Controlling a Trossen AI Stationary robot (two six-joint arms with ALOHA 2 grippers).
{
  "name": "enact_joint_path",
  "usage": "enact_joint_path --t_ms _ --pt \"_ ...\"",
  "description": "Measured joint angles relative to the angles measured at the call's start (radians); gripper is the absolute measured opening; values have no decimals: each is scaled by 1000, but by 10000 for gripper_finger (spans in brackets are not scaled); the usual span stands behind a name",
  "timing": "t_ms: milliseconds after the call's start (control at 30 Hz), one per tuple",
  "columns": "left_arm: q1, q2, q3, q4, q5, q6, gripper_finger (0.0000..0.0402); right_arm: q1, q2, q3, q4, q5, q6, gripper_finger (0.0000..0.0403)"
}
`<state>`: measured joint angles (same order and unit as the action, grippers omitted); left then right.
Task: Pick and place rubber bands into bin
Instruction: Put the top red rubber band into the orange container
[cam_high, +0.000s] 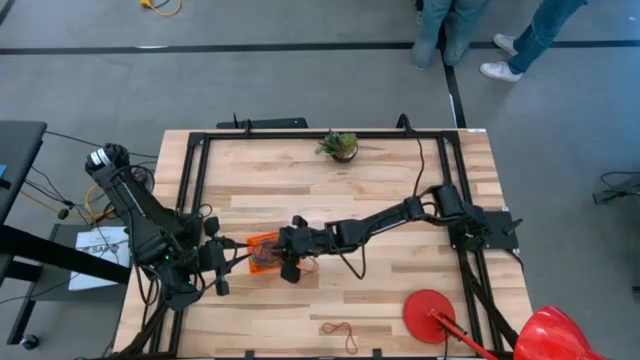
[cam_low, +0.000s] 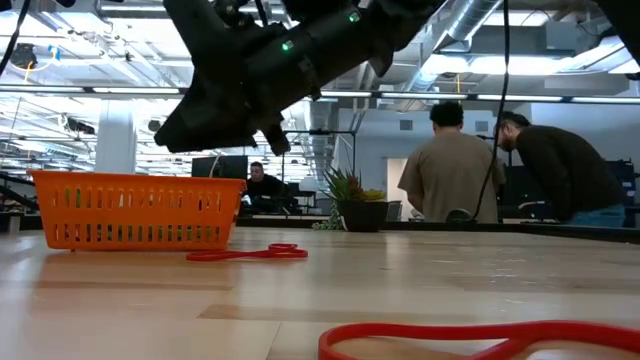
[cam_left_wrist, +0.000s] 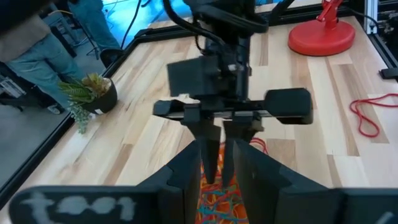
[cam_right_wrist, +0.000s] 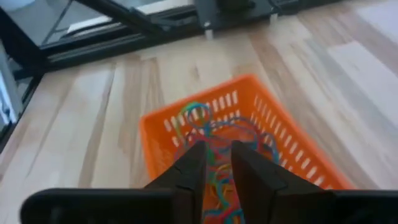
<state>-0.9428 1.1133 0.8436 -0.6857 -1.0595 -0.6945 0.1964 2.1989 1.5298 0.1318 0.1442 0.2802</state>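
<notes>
A potted plant (cam_high: 341, 146) stands near the far edge of the wooden table (cam_high: 300, 180). A red disc (cam_high: 430, 315) lies near the front right corner. Beyond the table, two people (cam_low: 455, 165) stand with backs turned

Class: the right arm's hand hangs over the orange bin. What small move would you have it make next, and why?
Probably lift the right hand clear and head for a loose red rubber band near the table's front edge. The hand sits above the bin, which already holds many bands, and nothing shows between its nearly closed fingers.
</notes>
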Motion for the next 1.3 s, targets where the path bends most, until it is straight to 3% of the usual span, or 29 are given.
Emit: enact_joint_path --t_ms 167,300,467,600,767,933,1033,1300 --pt "0 0 0 0 5 -7 86 14 -30 -1 -8 -49 1 79" --pt "2 0 0 1 4 -31 86 43 -109 10 -126 -106 31 79" --pt "54 2 0 62 17 -35 86 105 -264 16 -339 -29 -28 79" --pt "158 2 0 155 165 10 86 153 -410 16 -550 46 -75 79" --pt "305 51 0 274 369 128 86 205 -550 16 -691 45 -1 79" --pt "424 198 0 436 677 259 86 266 -578 17 -702 54 11 79" --pt "468 317 41 442 810 328 86 296 -575 16 -703 64 8 79" --pt "478 595 299 252 847 604 86 313 -556 16 -738 65 70 79"
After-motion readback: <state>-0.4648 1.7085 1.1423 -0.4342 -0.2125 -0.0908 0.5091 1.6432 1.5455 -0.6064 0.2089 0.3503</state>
